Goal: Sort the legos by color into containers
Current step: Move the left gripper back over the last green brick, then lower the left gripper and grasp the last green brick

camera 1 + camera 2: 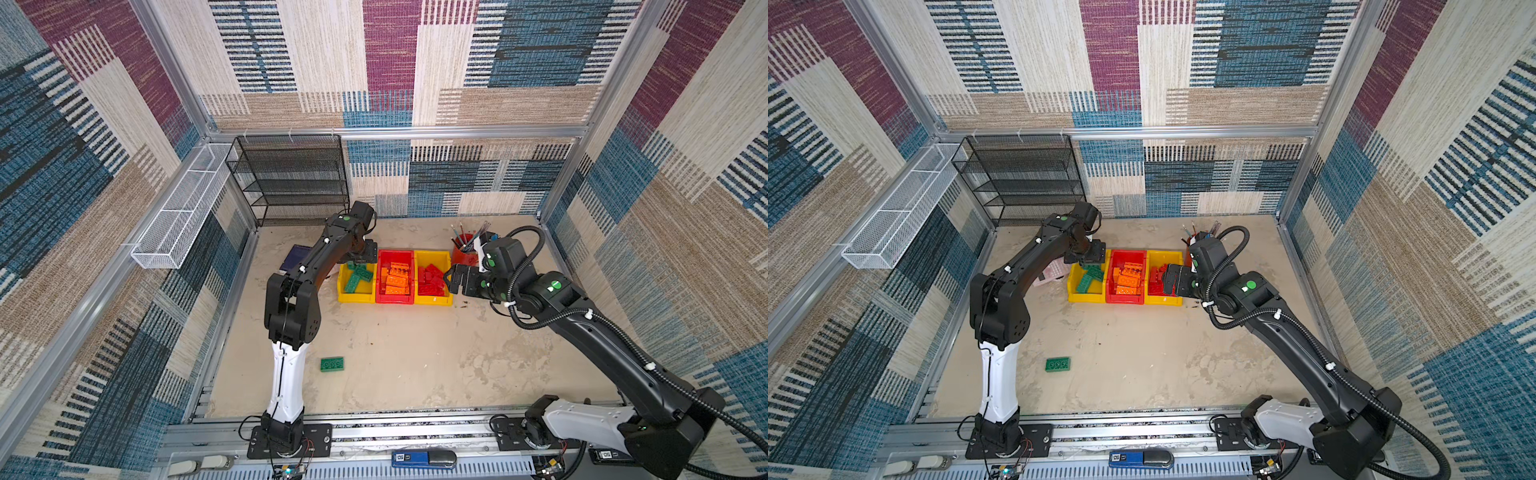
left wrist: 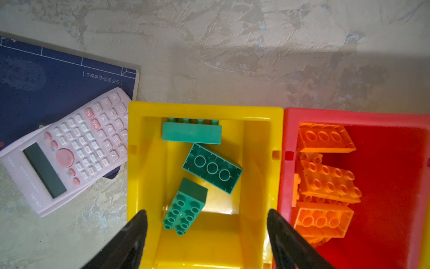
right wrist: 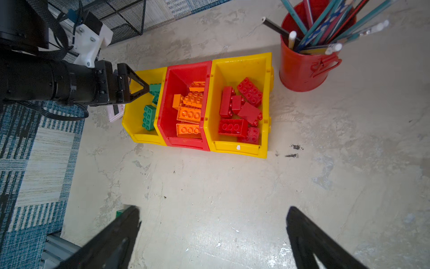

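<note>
Jaws wide open on both arms, nothing held. Left claw (image 2: 207, 210) over yellow bin (image 2: 204, 111), green legos (image 2: 211, 167) just below its tips. Right claw (image 3: 214, 207) near other yellow bin (image 3: 242, 61) with red legos (image 3: 250, 92). Stray green lego (image 1: 332, 364) well apart from both.

pink calculator (image 2: 67, 151) on blue book (image 2: 46, 81) | pencil cup (image 3: 300, 69) | mesh shelf (image 1: 291, 178)
</note>
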{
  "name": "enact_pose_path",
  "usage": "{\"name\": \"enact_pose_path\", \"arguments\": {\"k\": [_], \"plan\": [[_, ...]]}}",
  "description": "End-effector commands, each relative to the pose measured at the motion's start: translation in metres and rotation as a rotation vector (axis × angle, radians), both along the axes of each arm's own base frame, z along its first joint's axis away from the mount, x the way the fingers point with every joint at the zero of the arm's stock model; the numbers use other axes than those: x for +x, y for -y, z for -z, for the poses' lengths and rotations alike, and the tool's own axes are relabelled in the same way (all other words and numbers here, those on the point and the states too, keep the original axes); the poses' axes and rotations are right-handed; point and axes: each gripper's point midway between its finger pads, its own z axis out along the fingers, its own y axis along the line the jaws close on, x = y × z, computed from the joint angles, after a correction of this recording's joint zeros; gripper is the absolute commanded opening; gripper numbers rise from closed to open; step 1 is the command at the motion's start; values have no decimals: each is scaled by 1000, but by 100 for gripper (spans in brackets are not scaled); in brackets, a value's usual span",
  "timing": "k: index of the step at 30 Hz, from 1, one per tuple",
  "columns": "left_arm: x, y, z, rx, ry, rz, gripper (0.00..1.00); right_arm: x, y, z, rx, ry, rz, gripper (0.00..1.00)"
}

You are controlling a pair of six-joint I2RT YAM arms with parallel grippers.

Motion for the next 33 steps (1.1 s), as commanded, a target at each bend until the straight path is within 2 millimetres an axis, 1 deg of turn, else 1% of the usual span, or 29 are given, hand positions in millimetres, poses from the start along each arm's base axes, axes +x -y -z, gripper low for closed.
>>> {"name": "enact_pose_path", "arguments": {"k": [1,3,5,7,10,13,14,17,18,20,22,23,25,26,28,33], "plan": [[-18,-3,-9,-17,-15,15,83,4,-7,-4,3,15,-39,100],[-34,-11,-12,-13,-19,8,88,5,-13,-3,6,15,-71,100],[-54,-18,-18,-15,-16,0,88,6,-21,-1,12,9,-105,100],[-79,-28,-18,-16,-29,-15,88,7,-27,2,18,3,-141,100],[-122,-44,-17,-26,-47,-61,89,7,-37,5,32,-1,-194,100],[-170,-58,-7,-59,-82,-103,94,5,-43,7,40,-3,-238,100],[-188,-61,-1,-73,-105,-118,95,3,-45,7,41,-2,-253,100],[-233,-68,20,-124,-167,-173,97,-1,-46,7,39,-3,-282,100],[-245,-70,25,-139,-175,-191,100,-2,-46,7,39,-2,-286,100],[-266,-74,32,-166,-178,-220,99,-6,-45,7,42,-3,-295,100],[-280,-79,37,-177,-169,-249,99,-10,-44,5,50,0,-302,99],[-283,-78,38,-187,-146,-258,99,-12,-44,4,56,1,-305,100],[-286,-78,41,-200,-131,-275,99,-15,-44,4,66,-1,-309,100],[-289,-81,43,-189,-140,-290,99,-17,-44,3,73,-1,-310,100],[-291,-80,49,-182,-160,-292,99,-21,-42,0,84,3,-309,100],[-293,-76,69,-158,-211,-282,100,-29,-37,-6,100,11,-299,100]]}}
